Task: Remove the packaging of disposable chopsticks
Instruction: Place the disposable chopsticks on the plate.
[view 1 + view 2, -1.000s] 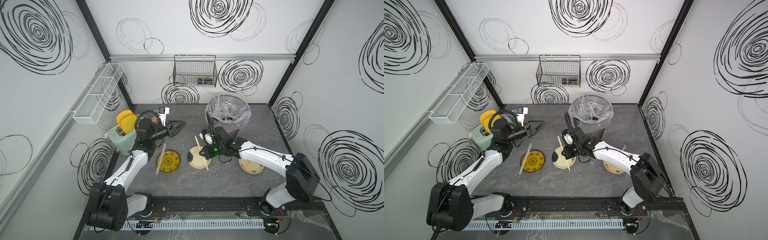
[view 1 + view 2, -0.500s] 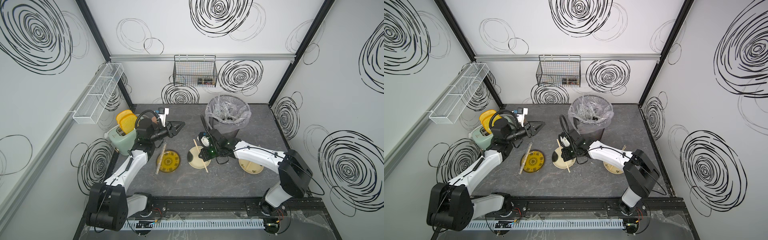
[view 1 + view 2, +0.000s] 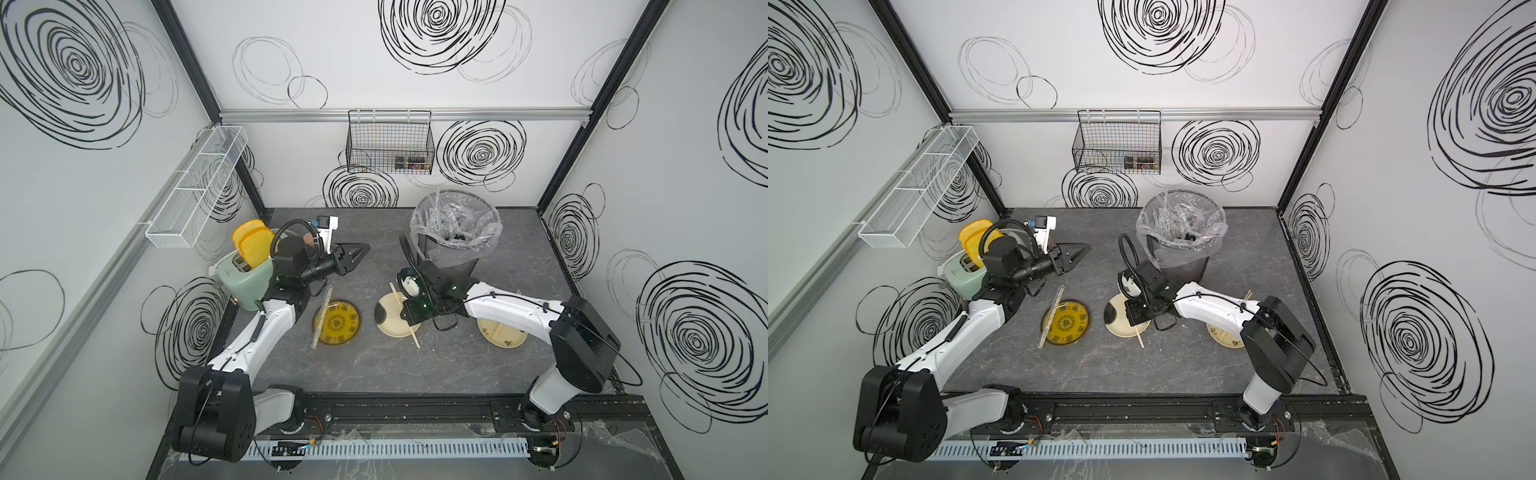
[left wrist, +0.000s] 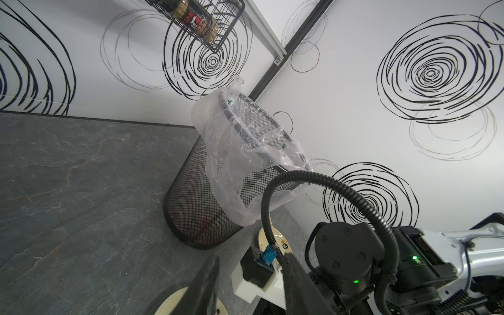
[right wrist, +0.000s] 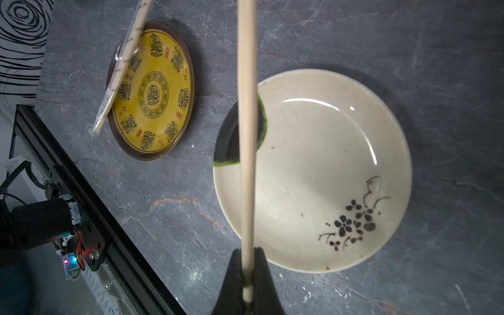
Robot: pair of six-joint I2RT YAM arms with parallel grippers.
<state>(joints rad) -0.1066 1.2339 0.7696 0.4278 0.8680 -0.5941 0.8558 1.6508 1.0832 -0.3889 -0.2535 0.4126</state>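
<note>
Your right claw (image 5: 247, 255) pinched bare chopsticks (image 5: 246, 136) (left claw (image 3: 363, 250) gaped empty); lowering them level onto the plate (image 5: 327, 152) seemed wise.

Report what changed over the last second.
The right pincer, shut on bare chopsticks, lowered slightly over the cream plate, elbow swinging in. Nothing taken or released. The left pincer, wrapped chopsticks on the yellow plate and bin stayed put.

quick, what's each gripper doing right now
left gripper: open, holding nothing
right gripper: closed on a bare pair of chopsticks
</note>
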